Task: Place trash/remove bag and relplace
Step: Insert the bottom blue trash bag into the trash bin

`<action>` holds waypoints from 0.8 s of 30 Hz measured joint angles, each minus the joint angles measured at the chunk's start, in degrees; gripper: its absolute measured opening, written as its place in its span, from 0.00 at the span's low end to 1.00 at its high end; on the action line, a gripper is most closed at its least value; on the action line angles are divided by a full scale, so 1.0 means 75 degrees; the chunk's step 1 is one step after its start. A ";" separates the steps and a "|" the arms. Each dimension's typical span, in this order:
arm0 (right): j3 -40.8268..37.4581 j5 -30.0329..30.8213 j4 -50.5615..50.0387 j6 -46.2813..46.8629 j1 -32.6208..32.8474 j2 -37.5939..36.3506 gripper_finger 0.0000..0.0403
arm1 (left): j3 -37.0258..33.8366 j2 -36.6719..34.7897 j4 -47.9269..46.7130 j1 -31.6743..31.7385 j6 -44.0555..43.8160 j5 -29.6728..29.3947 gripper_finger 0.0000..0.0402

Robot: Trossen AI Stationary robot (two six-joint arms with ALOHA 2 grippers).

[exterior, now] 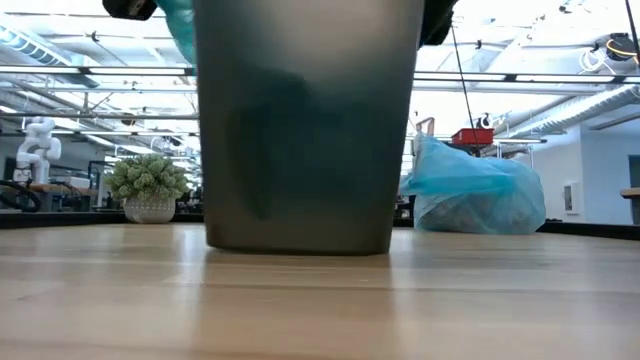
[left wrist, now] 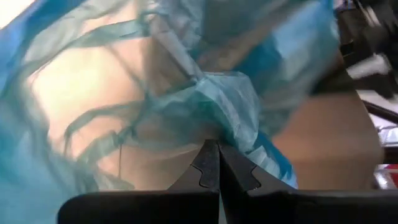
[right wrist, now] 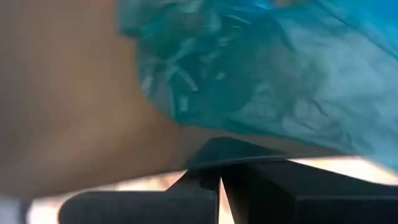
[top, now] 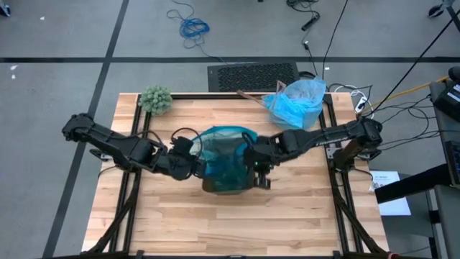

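A pale wooden surface [top: 230, 216] stands on grey floor, with a workshop room behind. At its middle is one bin [exterior: 305, 130] lined with a teal bag [top: 226, 155]. The left claw [left wrist: 210, 163], closed, pinches this liner; the right claw [right wrist: 219, 180] is closed beside the bin. One tied light-blue bag [top: 296, 101] sits at the far right corner, one green plant [top: 156, 99] at the far left corner.
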 joint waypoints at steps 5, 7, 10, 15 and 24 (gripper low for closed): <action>-0.0003 0.0202 -0.0099 -0.0640 -0.0668 -0.0191 0.00 | 0.0000 0.0000 0.0097 -0.0287 -0.0252 -0.0314 0.00; -0.0006 0.0179 -0.0101 -0.0797 -0.0904 -0.0400 0.00 | 0.0000 0.0000 0.0127 -0.0314 -0.0250 -0.0323 0.00; 0.0057 0.0180 -0.0144 -0.0832 -0.1095 -0.0965 0.00 | 0.0000 0.0000 0.0144 -0.0314 -0.0245 -0.0371 0.00; 0.0093 0.0036 0.0297 -0.0842 -0.1113 -0.1914 0.00 | 0.0000 0.0000 0.0141 -0.0309 -0.0182 -0.0448 0.00; 0.0084 -0.0072 0.0373 -0.0827 -0.1163 -0.1771 0.02 | 0.0003 0.0000 0.0083 -0.0294 -0.0180 -0.0467 0.00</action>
